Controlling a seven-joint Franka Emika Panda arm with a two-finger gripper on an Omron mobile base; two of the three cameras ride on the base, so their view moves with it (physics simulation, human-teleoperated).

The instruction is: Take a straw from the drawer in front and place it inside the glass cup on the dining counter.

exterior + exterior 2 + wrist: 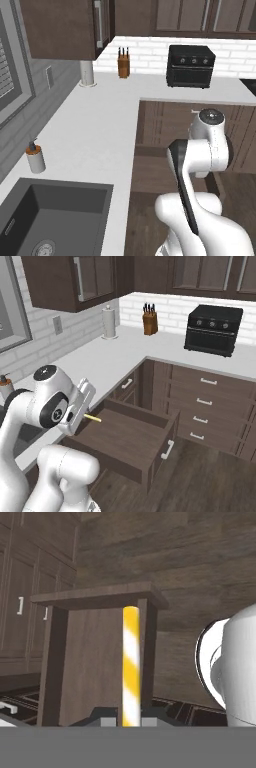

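Yellow-striped straw [131,667] pinched, above open drawer [131,437] (free).

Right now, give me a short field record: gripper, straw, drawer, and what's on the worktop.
gripper: shut on the straw
straw: yellow-and-white striped, sticking out from between the fingertips; its tip shows over the drawer in the right base view
drawer: pulled open, inside looks bare
worktop: knife block, toaster oven, paper towel roll
sink: near left corner
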